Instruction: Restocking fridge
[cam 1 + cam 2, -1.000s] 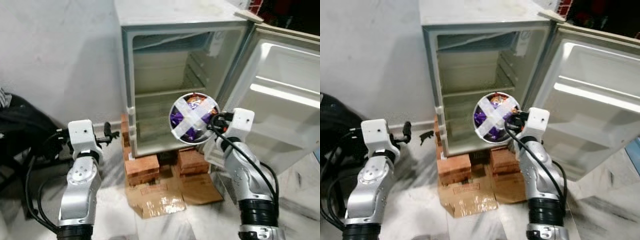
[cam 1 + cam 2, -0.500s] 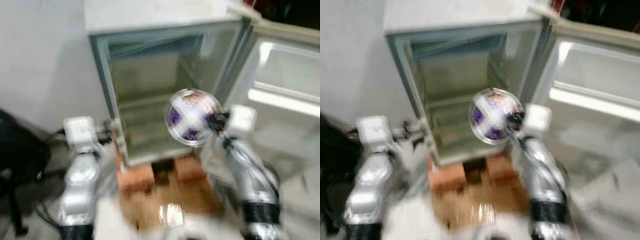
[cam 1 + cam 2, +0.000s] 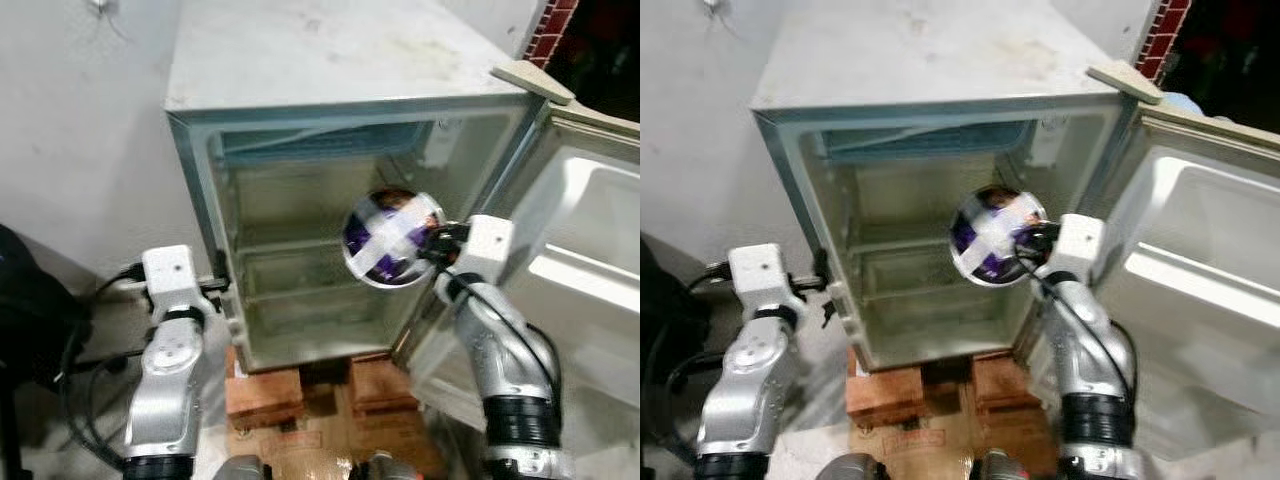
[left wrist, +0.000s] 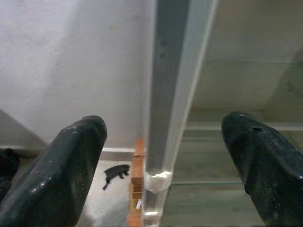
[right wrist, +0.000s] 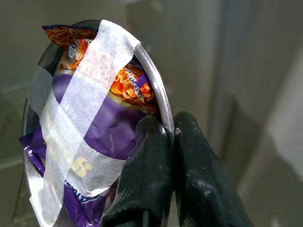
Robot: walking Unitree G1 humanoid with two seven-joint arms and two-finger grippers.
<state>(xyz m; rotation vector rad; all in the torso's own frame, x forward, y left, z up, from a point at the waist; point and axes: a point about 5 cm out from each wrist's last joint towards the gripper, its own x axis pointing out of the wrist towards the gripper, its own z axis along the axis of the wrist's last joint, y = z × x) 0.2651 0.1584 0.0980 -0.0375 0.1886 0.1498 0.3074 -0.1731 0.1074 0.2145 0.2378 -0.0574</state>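
Observation:
A small white fridge (image 3: pixel 300 130) stands with its door (image 3: pixel 590 250) swung wide to the right; its shelves (image 3: pixel 300 290) hold nothing. My right gripper (image 3: pixel 432 243) is shut on the rim of a metal bowl (image 3: pixel 390 238), held up before the fridge's right side. The bowl (image 5: pixel 85 123) carries purple and orange snack packets taped in with a white cross. My left gripper (image 3: pixel 216 285) is open, close to the fridge's left front edge (image 4: pixel 170 109), which lies between its fingers (image 4: pixel 57 175) without touching them.
The fridge rests on red bricks (image 3: pixel 270 390) over flattened cardboard (image 3: pixel 920 440). A white wall is behind and to the left. Dark bags and cables (image 3: pixel 40 320) lie at the left on the floor. A brick pillar (image 3: pixel 545 35) shows at the top right.
The camera has come nearer and now looks down on the fridge's top. My left gripper now straddles the fridge's left edge. The bowl stays held in my right gripper.

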